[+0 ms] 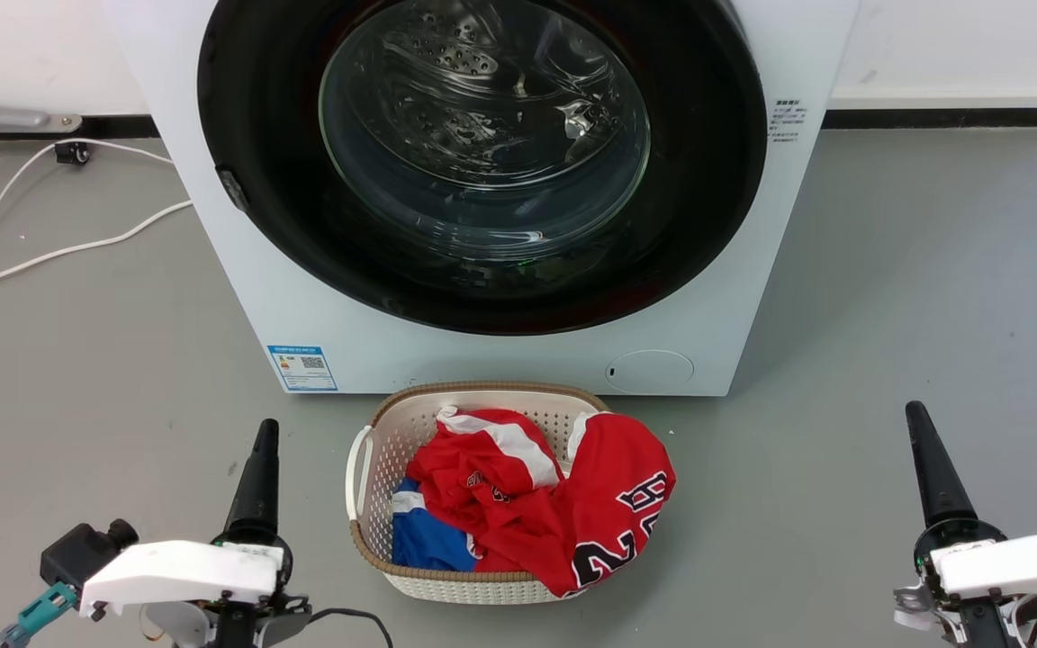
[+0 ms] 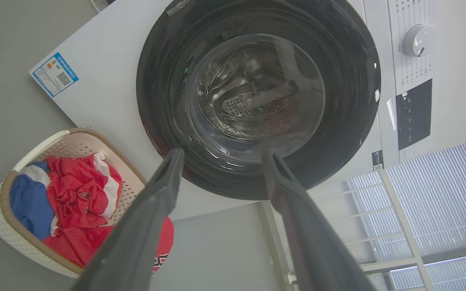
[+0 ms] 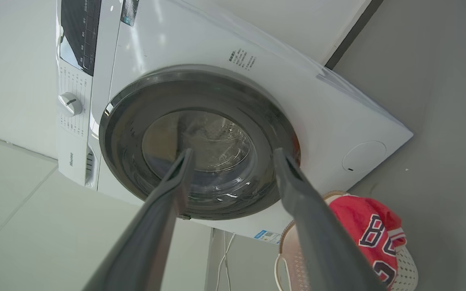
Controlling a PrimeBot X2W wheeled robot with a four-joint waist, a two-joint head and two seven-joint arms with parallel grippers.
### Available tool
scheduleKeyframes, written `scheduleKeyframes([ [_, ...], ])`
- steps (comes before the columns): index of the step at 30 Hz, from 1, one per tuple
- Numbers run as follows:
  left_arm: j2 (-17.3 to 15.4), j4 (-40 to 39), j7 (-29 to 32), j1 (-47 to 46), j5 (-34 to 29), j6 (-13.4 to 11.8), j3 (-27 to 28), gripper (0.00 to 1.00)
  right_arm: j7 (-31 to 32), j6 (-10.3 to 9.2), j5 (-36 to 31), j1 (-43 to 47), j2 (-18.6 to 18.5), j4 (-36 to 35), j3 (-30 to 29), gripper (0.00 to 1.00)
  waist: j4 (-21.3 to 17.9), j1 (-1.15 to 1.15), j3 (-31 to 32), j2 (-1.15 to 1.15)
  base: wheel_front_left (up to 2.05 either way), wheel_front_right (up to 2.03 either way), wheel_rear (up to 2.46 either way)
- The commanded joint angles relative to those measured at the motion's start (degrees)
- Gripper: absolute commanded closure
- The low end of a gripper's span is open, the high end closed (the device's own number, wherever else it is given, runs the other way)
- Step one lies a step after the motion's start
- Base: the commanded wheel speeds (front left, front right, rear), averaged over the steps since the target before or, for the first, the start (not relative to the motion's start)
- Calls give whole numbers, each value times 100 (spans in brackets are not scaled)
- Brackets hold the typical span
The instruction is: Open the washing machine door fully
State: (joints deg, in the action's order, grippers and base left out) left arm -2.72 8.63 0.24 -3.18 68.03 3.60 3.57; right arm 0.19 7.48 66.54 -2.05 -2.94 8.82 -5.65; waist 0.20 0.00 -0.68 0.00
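Observation:
The white washing machine [image 1: 320,324] stands in front of me on the grey floor. Its washing machine door [image 1: 482,162], a glossy black ring around bulging clear glass, lies flat against the front, and the steel drum shows through it. A small catch [image 1: 232,187] sits on the rim's left side. My left gripper [image 1: 265,432] hovers low at the left and my right gripper [image 1: 917,414] low at the right, both well short of the machine. The left wrist view has the left gripper [image 2: 223,153] open towards the door [image 2: 257,93]. The right gripper [image 3: 234,151] is likewise open before the door [image 3: 196,141].
A cream laundry basket [image 1: 482,396] with red and blue jerseys [image 1: 527,495] sits on the floor right below the door, between my grippers. A white cable [image 1: 77,243] trails across the floor at the left. Bare grey floor lies on both sides of the machine.

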Motion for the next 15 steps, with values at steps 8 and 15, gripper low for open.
scheduleKeyframes([
  [8,-14,-290,-213,31,-1099,-238,-214,0,-216,1,-1209,80,-11,-384,93,0,17,0,-10,0,0,0,0],
  [15,-39,-416,-360,83,-1789,-376,-338,0,-360,1,-1971,168,-9,-507,144,0,27,0,-10,0,0,0,0],
])
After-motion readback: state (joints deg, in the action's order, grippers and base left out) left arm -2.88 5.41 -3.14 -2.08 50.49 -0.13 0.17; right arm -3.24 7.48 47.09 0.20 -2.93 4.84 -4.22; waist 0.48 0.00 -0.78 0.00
